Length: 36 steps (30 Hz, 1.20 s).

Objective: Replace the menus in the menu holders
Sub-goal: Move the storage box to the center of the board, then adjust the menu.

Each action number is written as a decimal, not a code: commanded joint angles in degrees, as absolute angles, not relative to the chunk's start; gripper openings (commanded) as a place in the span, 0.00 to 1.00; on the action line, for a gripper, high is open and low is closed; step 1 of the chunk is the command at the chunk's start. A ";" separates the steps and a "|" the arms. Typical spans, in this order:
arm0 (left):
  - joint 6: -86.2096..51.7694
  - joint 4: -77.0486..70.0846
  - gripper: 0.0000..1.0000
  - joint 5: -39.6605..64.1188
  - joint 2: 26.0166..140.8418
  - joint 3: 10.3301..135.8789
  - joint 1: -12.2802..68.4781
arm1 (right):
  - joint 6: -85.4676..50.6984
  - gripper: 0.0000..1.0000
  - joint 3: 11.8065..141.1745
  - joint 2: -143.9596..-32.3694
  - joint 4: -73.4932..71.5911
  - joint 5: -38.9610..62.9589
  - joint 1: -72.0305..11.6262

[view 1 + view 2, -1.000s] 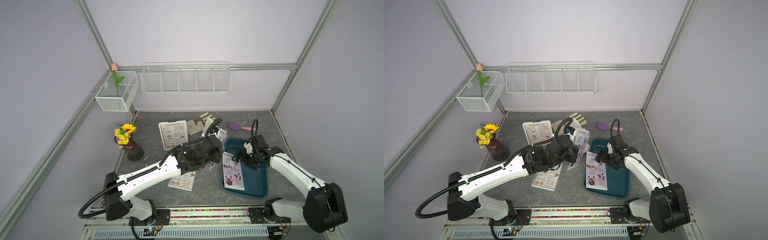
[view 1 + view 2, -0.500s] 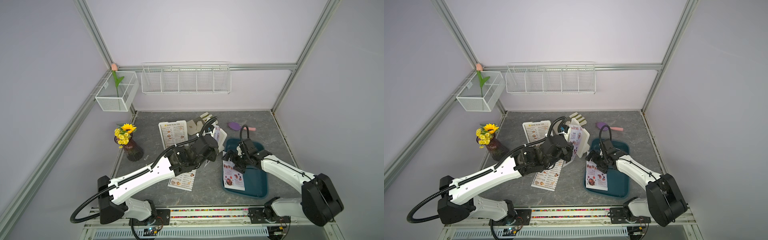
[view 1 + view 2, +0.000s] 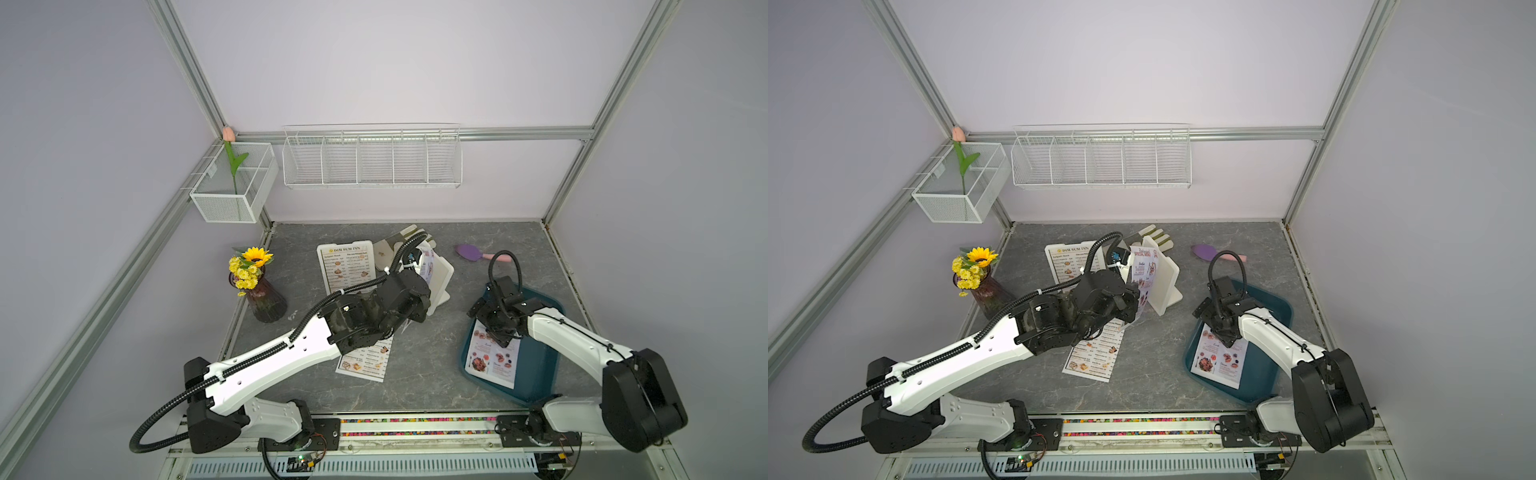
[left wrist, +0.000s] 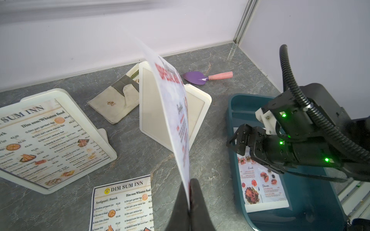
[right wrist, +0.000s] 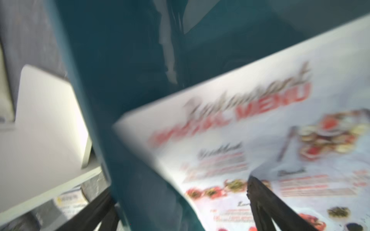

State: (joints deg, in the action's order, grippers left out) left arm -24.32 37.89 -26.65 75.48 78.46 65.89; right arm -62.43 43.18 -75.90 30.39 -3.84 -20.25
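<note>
The left end effector (image 4: 190, 186) is clamping a SPECIAL MENU sheet (image 4: 176, 112) by its lower edge and holding it upright just in front of the empty menu holder (image 4: 154, 120). The right end effector (image 4: 238, 140), jaws apart, is hovering over the second SPECIAL MENU sheet (image 4: 260, 186), which is lying in the teal tray (image 4: 232, 112) near that holder.

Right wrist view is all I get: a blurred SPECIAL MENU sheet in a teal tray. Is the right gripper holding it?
Observer: No. The right gripper is open above that SPECIAL MENU sheet, which lies in the teal tray.
Operator: What is the left arm doing?
Observer: The left gripper is shut on a second SPECIAL MENU sheet, held upright.
Operator: Near a holder?
Observer: Yes, right beside an empty white menu holder standing on the table.
</note>
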 commanded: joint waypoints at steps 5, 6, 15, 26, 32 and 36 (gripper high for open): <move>-24.26 38.58 0.00 -27.07 74.66 77.70 65.65 | -55.53 0.95 45.73 -72.35 37.29 -8.82 -17.71; -24.18 38.67 0.00 -27.00 74.58 77.70 65.65 | -53.86 0.96 46.77 -71.71 38.51 -9.27 -17.76; -23.42 38.76 0.00 -26.10 75.84 78.44 65.65 | -40.32 0.99 52.30 -74.58 41.96 -6.76 -16.39; -19.16 38.35 0.00 -22.64 75.27 80.15 65.65 | -30.96 0.88 58.89 -83.39 36.33 -6.61 -13.96; -12.79 39.90 0.00 -12.61 72.07 81.99 61.91 | -15.38 0.97 59.64 -68.54 31.81 12.24 -14.06; -7.04 40.70 0.00 -3.91 70.00 82.90 58.06 | -8.14 0.99 53.61 -60.85 21.92 35.04 -14.29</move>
State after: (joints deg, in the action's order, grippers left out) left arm -12.69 39.38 -11.73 72.36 80.12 59.22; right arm -17.19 57.30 -63.48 28.93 15.70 -14.13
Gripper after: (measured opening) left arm 0.049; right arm 0.989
